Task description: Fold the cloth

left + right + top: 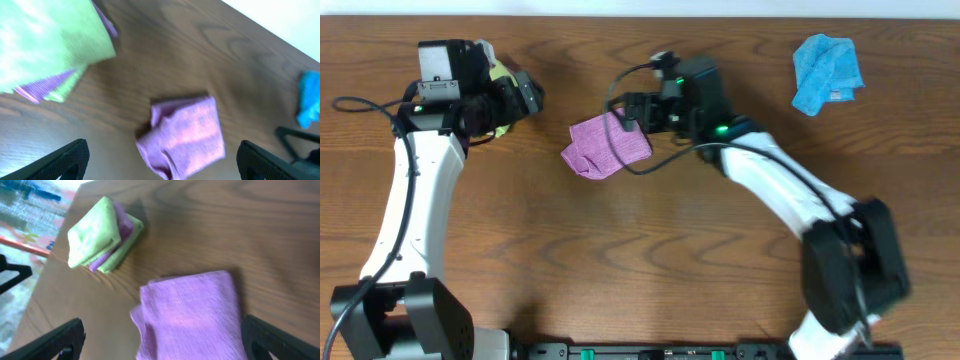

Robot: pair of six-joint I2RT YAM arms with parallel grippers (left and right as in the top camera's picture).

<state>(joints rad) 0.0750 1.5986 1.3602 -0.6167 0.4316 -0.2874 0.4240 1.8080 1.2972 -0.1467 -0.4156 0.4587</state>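
The purple cloth (607, 147) lies folded into a small, slightly rumpled rectangle on the wooden table, near the middle. It also shows in the left wrist view (185, 135) and the right wrist view (192, 317). My right gripper (630, 112) hovers at the cloth's far right edge, its fingers spread wide (162, 325) with the cloth below and between them, not pinched. My left gripper (527, 97) is open and empty (162, 150), to the left of the cloth and apart from it. No white tag shows on the purple cloth.
A folded lime-green cloth (501, 73) (97, 232) with a purple layer under it lies at the back left beside my left gripper (50, 40). A crumpled bright blue cloth (827, 72) lies at the back right. The table's left edge shows in the right wrist view.
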